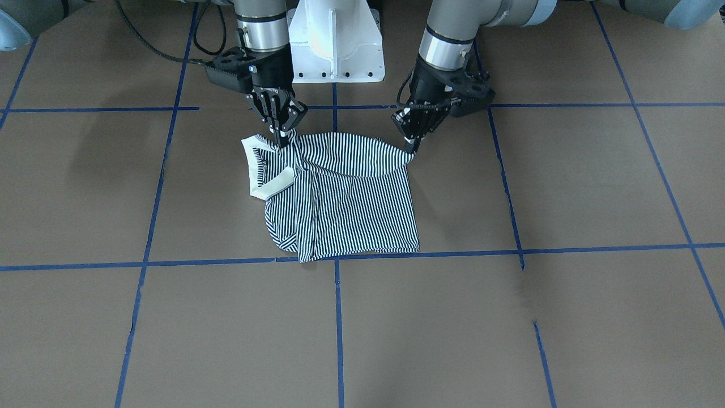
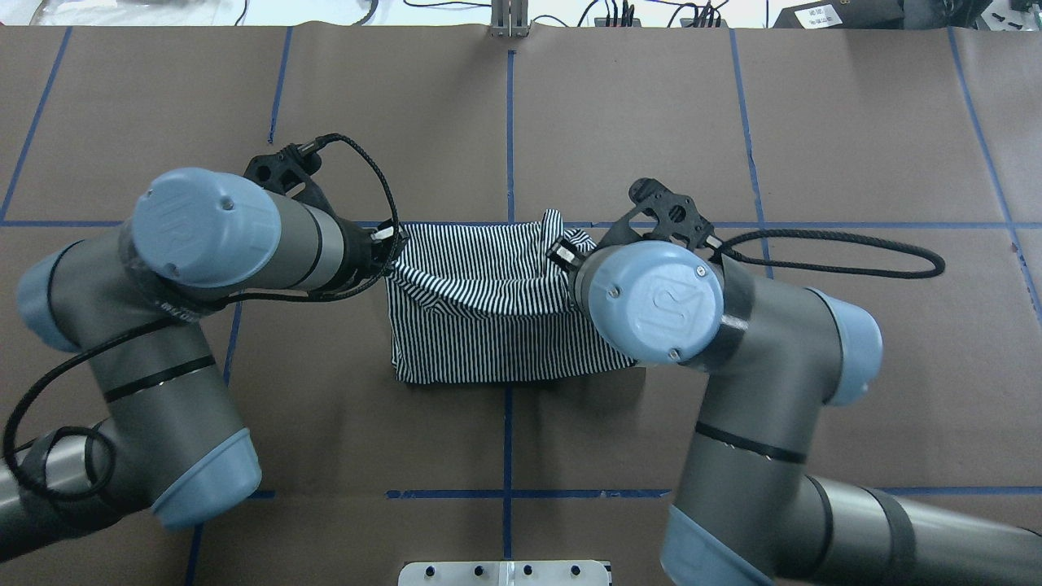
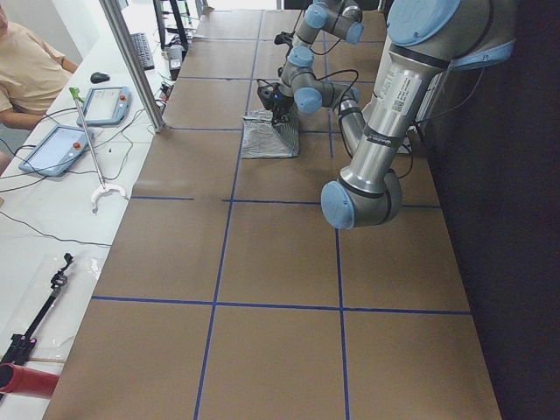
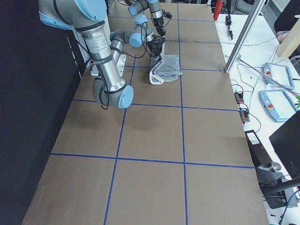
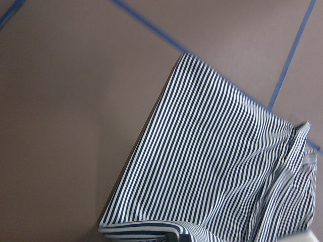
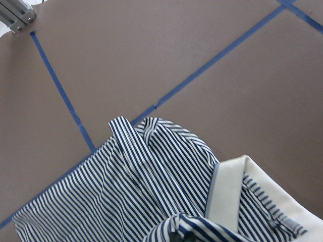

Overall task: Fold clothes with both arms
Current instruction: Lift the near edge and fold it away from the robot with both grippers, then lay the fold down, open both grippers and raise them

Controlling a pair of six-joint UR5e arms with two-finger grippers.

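Reaches forward with the grey-and-silver jointed left arm (image 2: 163, 382) and the matching right arm (image 2: 749, 423), both bent at the elbow. Points both steeply down at the end. Pinches the navy-and-white striped shirt (image 1: 351, 209) with the black two-finger left gripper (image 1: 412, 148) and black right gripper (image 1: 281, 139), both squeezed tight.

A brown tabletop (image 1: 566, 187) takes up most of the room in view, marked into large squares by blue tape lines (image 1: 338, 317). Light falls evenly from above and leaves only soft shadows (image 1: 107, 141) on the surface. Along the operators' side runs a white desk (image 3: 35, 262) carrying blue-edged tablets (image 3: 54, 149), a keyboard (image 3: 140, 48), a mouse (image 3: 100, 78) and loose black cables (image 3: 44, 232). An aluminium post (image 3: 131, 61) stands slanted in view at the desk's edge, and a person (image 3: 26, 66) sits behind it. The opposite side is a black surface (image 3: 525, 262), possibly a curtain or a panel; it is too dark to tell.
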